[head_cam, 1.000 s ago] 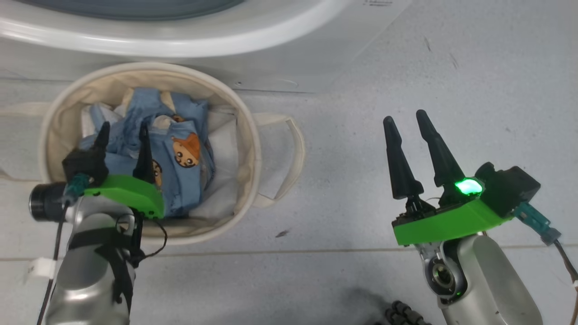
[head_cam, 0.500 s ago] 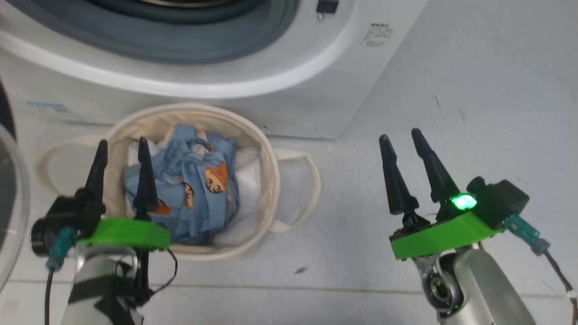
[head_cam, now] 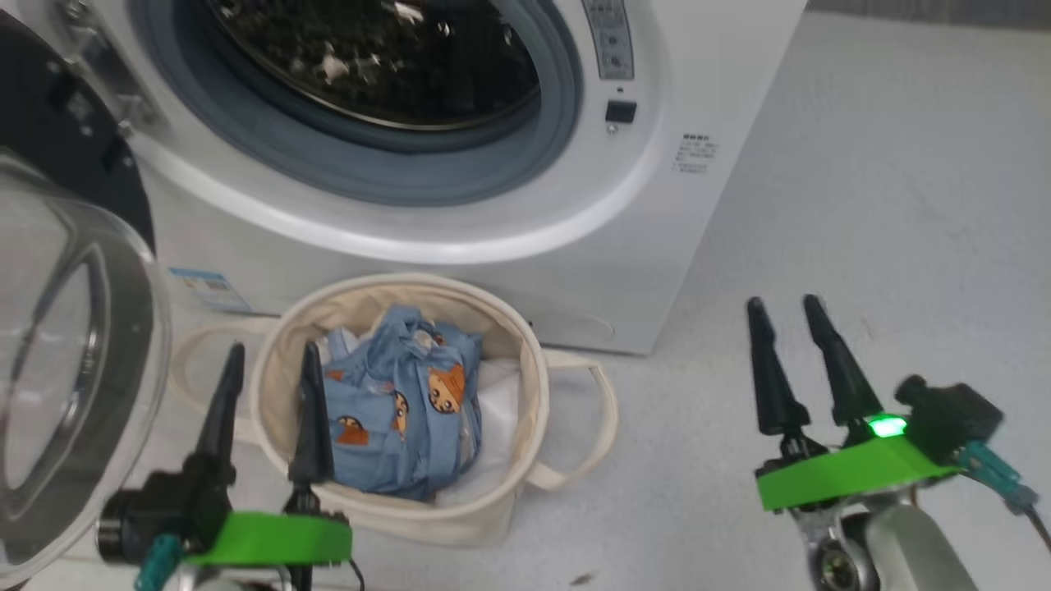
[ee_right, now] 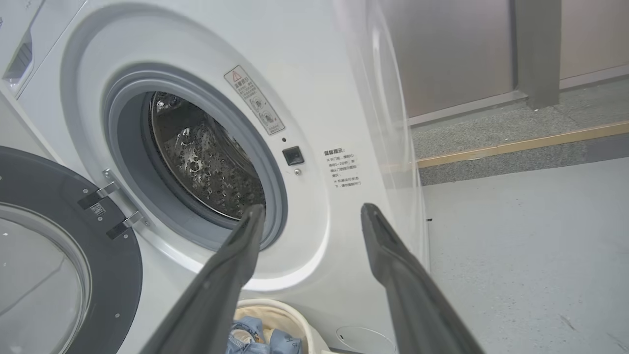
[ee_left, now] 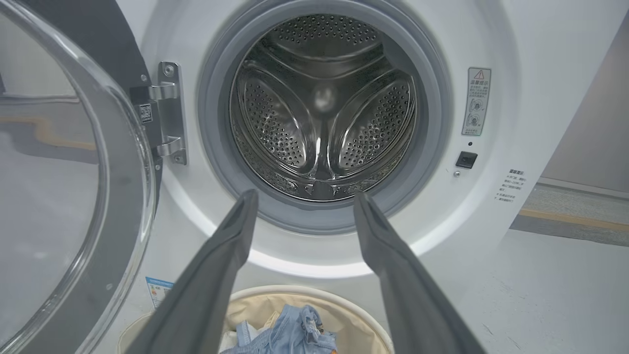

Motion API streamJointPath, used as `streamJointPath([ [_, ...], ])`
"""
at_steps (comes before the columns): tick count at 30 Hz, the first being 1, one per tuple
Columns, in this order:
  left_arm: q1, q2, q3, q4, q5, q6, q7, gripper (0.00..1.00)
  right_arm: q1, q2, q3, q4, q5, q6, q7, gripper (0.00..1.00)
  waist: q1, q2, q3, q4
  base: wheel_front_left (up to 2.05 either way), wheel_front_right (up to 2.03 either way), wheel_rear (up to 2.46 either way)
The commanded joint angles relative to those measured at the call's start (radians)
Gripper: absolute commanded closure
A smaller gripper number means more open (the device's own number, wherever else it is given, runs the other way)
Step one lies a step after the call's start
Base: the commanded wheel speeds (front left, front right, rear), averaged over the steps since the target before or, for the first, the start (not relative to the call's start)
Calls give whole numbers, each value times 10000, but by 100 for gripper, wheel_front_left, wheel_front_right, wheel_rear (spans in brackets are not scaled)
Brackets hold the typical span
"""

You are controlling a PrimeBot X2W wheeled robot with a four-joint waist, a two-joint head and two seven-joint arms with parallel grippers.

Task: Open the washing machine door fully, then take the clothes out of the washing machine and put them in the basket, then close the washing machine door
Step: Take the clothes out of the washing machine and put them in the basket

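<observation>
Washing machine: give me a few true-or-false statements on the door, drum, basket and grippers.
1. The washing machine door stands open. True.
2. The drum holds a garment. False: the drum looks empty in the left wrist view.
3. The clothes lie inside the basket. True.
4. The left gripper is shut on the clothes. False: it is open and holds nothing.
5. The right gripper hangs over the basket. False: it is open over the floor, right of the basket.
</observation>
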Motion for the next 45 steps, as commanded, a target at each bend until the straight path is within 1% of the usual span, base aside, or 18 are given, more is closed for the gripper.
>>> streamJointPath([
  [1,77,87,198,-451,77,12,-45,0,84,17,51,-341,27,2,-122,0,0,-1,-426,169,0,0,0],
  [5,448,86,108,-478,429,40,-45,0,370,17,42,-303,21,2,-122,0,0,-1,-781,201,0,0,0],
  [11,704,86,14,-525,256,78,-45,0,717,17,-121,-229,187,2,-122,0,0,-1,-1022,208,0,0,0],
  [27,781,86,-3,-415,-198,37,-45,0,751,17,-195,-181,240,2,-122,0,0,-1,-1041,50,0,0,0],
  [35,763,86,-80,-299,-155,57,-45,0,748,17,-394,149,106,2,-122,0,0,-1,-1171,17,0,0,0],
  [45,695,85,-156,-407,17,82,-46,0,676,17,-378,255,99,2,-122,0,0,-1,-1028,-21,0,0,0],
])
